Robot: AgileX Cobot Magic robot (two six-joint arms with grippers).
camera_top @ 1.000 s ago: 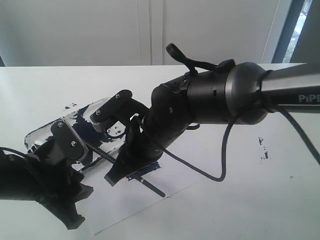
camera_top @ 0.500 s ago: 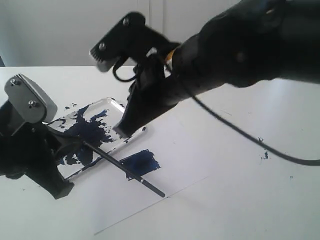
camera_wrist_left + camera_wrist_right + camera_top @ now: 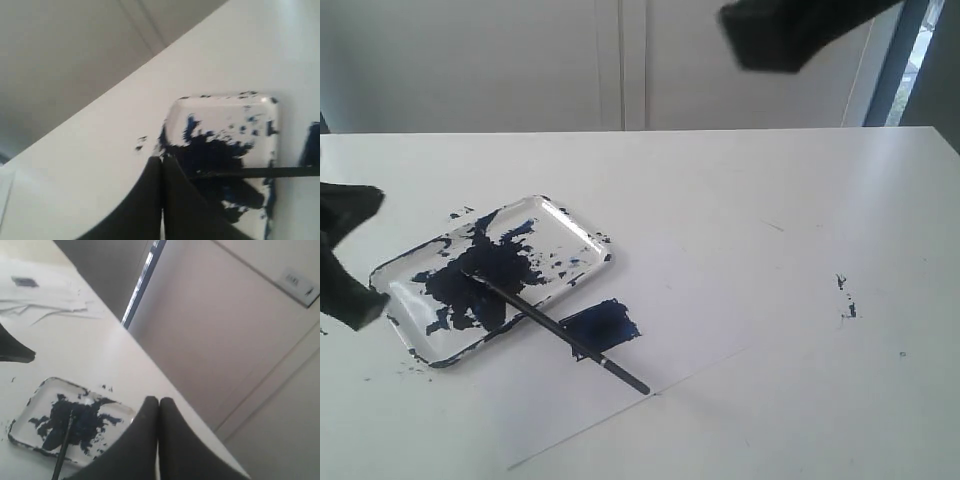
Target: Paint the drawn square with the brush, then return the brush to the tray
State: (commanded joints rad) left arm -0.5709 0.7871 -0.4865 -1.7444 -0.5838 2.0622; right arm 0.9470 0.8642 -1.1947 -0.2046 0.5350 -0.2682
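The black brush (image 3: 555, 332) lies free. Its tip rests in the dark paint of the white tray (image 3: 575, 235), and its handle sticks out over the rim, across the painted blue square (image 3: 608, 322) on the paper. My left gripper (image 3: 161, 159) is shut and empty, hovering off the tray's (image 3: 225, 98) side, apart from the brush (image 3: 270, 172). My right gripper (image 3: 159, 401) is also shut and empty, raised high above the table, with the tray (image 3: 35, 392) and brush (image 3: 62, 452) far below it.
A white paper sheet (image 3: 700, 300) lies on the white table beside the tray. Small paint specks (image 3: 846, 300) mark the table to the right. The left arm (image 3: 342, 255) is at the left edge and the right arm (image 3: 790, 28) at the top.
Both arms have pulled back from the tray, the right one rising to the top of the exterior view and its jaws closing. The brush has stayed where it lay.
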